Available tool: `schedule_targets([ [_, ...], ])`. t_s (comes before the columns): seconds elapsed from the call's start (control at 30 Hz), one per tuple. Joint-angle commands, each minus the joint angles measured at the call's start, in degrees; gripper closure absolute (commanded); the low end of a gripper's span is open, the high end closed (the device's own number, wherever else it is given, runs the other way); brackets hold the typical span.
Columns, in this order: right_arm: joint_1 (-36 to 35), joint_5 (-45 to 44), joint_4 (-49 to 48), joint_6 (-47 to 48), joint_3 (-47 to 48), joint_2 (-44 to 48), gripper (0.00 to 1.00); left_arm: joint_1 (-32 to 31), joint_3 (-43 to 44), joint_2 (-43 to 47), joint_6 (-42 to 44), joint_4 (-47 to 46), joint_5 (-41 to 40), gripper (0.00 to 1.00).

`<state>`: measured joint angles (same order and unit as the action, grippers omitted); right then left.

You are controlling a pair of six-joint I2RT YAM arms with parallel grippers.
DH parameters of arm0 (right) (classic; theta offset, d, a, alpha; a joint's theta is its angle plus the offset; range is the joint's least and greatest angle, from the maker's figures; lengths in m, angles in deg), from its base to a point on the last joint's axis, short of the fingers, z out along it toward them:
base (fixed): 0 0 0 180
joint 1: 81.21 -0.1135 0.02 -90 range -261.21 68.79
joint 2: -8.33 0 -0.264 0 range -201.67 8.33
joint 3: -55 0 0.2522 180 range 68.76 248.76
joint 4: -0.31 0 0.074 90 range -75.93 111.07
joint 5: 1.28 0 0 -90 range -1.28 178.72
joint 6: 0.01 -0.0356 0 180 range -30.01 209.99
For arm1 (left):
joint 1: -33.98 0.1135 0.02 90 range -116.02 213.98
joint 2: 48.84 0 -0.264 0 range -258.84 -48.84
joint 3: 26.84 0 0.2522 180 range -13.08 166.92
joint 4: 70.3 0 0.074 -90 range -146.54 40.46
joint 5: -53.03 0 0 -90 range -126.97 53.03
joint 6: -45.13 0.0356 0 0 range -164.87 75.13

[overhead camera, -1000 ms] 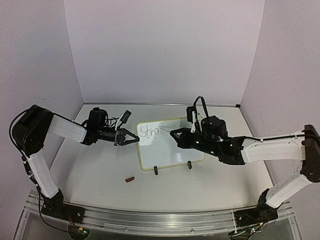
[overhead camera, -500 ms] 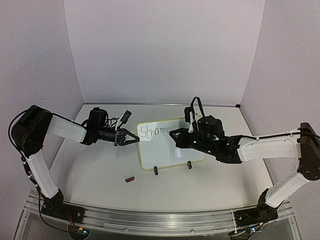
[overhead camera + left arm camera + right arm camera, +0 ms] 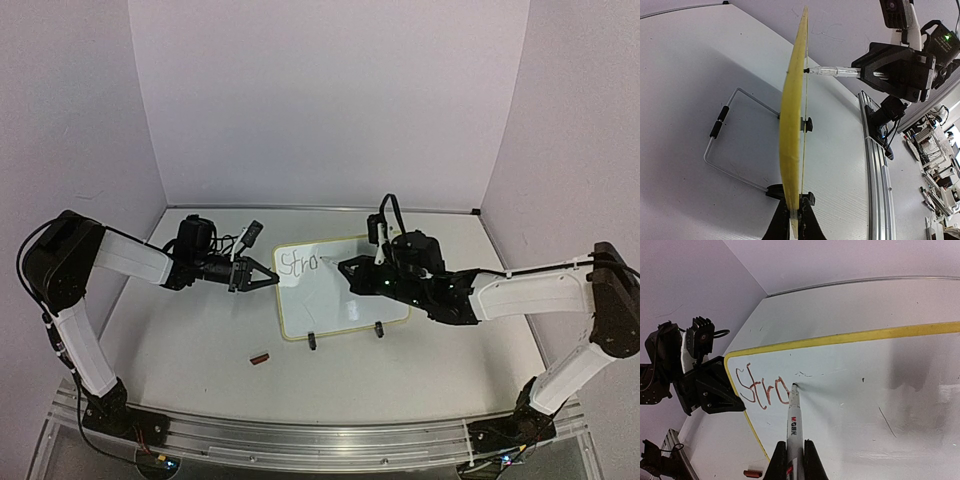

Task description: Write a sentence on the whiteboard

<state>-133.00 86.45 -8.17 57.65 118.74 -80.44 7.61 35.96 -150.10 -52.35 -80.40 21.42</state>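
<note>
1. The whiteboard [image 3: 340, 305] stands mid-desk, a bit toward the far edge, with its face tipped back. Its pale-yellow frame rests on a wire stand [image 3: 758, 102].
2. Two black clips [image 3: 312, 341] hold the board's near edge.
3. The left gripper [image 3: 273, 279] is clamped on the board's left edge. In the left wrist view the board is edge-on, with the fingers [image 3: 782, 225] pinching the yellow frame from both sides.
4. The right gripper [image 3: 348, 268] is closed around a marker [image 3: 793, 415] and sits over the board's upper middle. The marker points toward the board's left side.
5. The marker tip touches the board face just right of the last written letter. The left wrist view also shows the tip meeting the surface.
6. The sentence [image 3: 762, 389] is partly written and reads "Stro", in dark reddish strokes. It sits in the board's upper left corner, close to the left gripper.
7. A few faint stray marks show right of the tip and lower on the board.
8. The marker barrel label starts with "M" and "G". The rest is too small to read.
9. A small red piece [image 3: 260, 357] lies on the desk [image 3: 200, 340] nearer the front edge, left of the board and apart from both grippers.
</note>
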Motion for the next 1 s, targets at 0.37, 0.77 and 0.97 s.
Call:
schedule_targets([
  [0.37, 0.37, 0.16, -1.48, -3.48, -4.10, 1.65, 1.00, -1.04, 0.79, 0.93, 2.12, 2.86, -0.82, 1.00],
  [0.77, 0.37, -2.36, -5.18, -3.25, -2.89, 1.07, 1.00, -1.14, 0.78, 0.89, 2.21, 2.99, -0.79, 1.00],
  [0.97, 0.41, -3.43, -5.64, -2.43, -1.56, 0.28, 1.00, -1.15, 0.76, 0.88, 2.30, 3.03, -0.82, 1.00],
])
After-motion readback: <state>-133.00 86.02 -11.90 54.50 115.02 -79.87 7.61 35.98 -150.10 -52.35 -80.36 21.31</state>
